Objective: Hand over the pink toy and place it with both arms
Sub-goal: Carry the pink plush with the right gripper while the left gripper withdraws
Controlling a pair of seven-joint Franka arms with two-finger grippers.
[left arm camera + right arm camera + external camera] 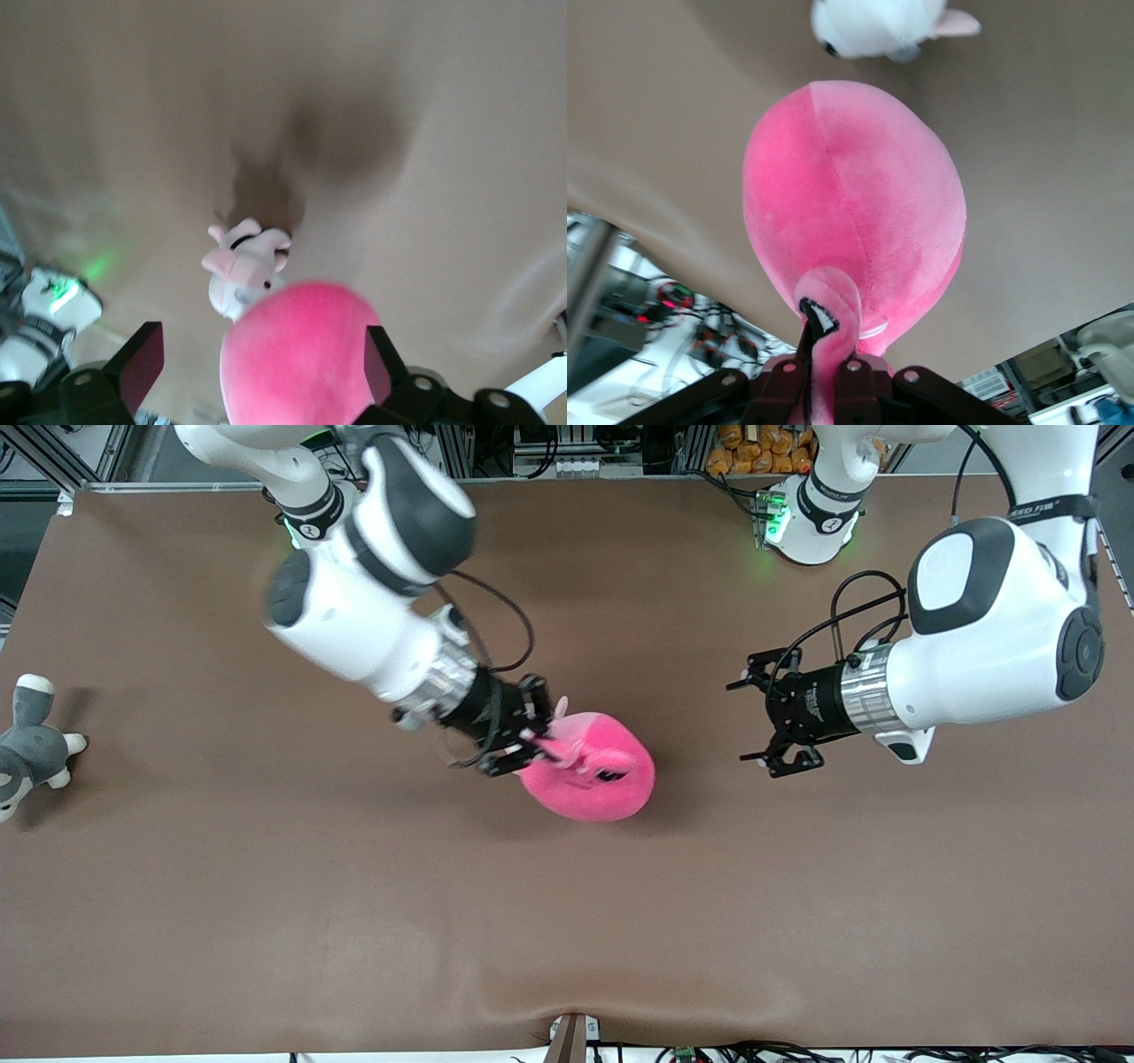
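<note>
1. Right hand point(542, 746) is clamped on a floppy part of the large round hot-pink plush toy point(592, 770), holding it up over the middle of the brown worktop point(567, 921).
2. Left hand point(764, 722) hovers over the worktop just beside the toy, toward the left arm's end, fingers point(142, 363) spread wide and holding nothing.
3. Grey-and-white plush animal point(28, 744) lies at the right arm's end of the worktop, well apart.
4. Small pale pink-and-white plush puppy point(244, 270) lies on the worktop under the toy.
</note>
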